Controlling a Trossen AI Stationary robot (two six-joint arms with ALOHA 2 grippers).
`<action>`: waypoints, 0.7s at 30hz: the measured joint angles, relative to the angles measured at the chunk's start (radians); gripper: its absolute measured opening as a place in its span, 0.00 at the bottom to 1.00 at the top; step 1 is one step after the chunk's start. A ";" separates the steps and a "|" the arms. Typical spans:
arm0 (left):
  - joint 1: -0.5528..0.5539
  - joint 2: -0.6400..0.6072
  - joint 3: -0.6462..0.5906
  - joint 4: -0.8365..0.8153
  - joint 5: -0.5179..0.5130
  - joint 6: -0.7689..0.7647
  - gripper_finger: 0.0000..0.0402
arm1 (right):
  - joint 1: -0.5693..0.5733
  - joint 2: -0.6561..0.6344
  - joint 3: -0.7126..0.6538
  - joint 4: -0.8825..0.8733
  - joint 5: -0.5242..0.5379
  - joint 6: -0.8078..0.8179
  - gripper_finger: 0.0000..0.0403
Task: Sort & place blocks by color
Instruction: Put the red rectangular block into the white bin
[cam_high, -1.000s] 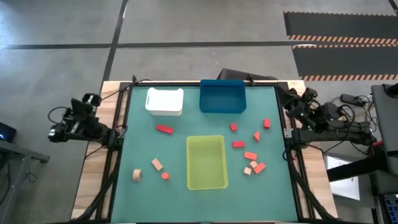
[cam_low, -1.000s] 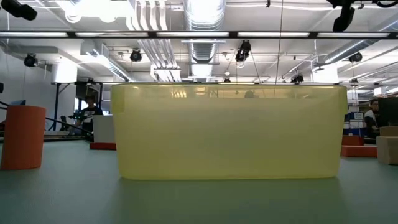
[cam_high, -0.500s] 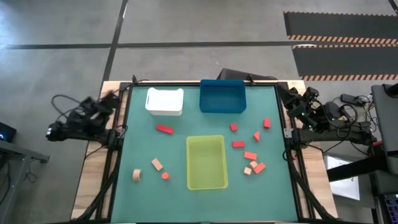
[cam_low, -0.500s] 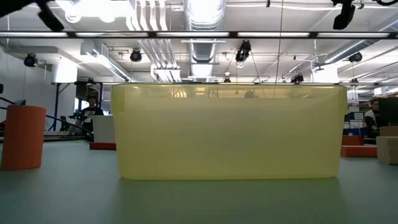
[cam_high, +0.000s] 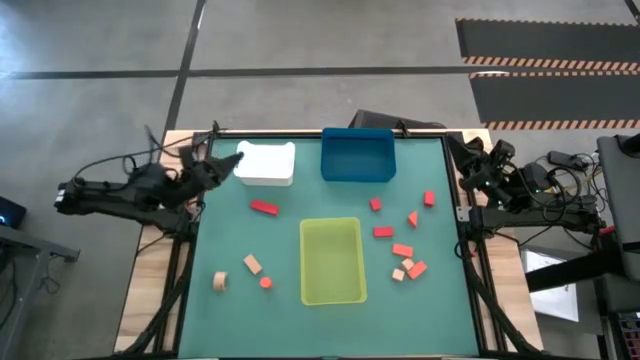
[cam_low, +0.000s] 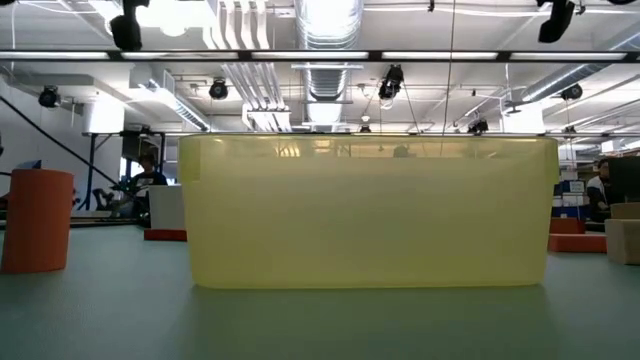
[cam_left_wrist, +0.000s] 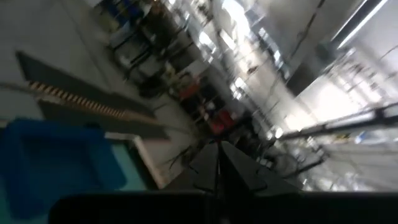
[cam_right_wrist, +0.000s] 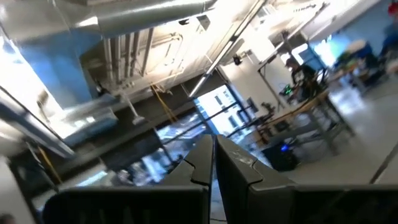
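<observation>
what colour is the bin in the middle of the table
Translucent yellow-green: the rectangular plastic bin at the table's centre shows best in the high view.

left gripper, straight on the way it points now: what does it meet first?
Probably the white bin. The shut left gripper points across the table's far left corner, its tip just beside that bin's left wall. Its height above the table is unclear, so it might pass over.

text: none legible | labels: none | numbers: none | wrist views: perhaps too blurred to tell
</observation>
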 joint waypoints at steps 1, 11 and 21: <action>0.000 0.027 0.032 -0.061 0.018 -0.026 0.00 | 0.000 0.000 0.000 0.000 0.000 -0.029 0.02; 0.000 0.409 0.278 -0.669 0.358 -0.179 0.00 | 0.001 -0.001 0.000 0.001 -0.001 -0.095 0.02; 0.002 0.712 0.362 -0.708 1.046 0.090 0.00 | 0.001 -0.001 0.000 0.000 -0.006 -0.160 0.02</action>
